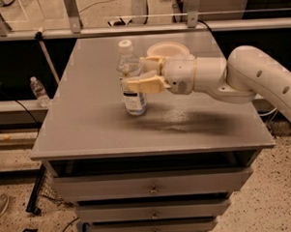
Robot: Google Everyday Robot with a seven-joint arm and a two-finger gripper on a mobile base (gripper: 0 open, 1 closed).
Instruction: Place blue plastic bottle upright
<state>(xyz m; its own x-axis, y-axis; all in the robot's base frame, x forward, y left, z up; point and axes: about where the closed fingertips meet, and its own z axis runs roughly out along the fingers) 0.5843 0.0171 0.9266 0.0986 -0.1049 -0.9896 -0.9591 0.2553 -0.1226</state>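
Observation:
The blue plastic bottle (pixel 132 80) stands nearly upright on the grey table (pixel 88 130), base on the surface, white cap at the top, label with a dark panel low on its body. My gripper (pixel 136 75) reaches in from the right at mid-height of the bottle, its cream fingers (pixel 143 83) on either side of the bottle's body and shut on it. The white arm extends off to the right.
A white bowl (pixel 168 50) sits on the table just behind the gripper. A small clear water bottle (pixel 39 91) stands on a lower ledge left of the table. A rail runs along the table's back edge. Drawers are below the tabletop.

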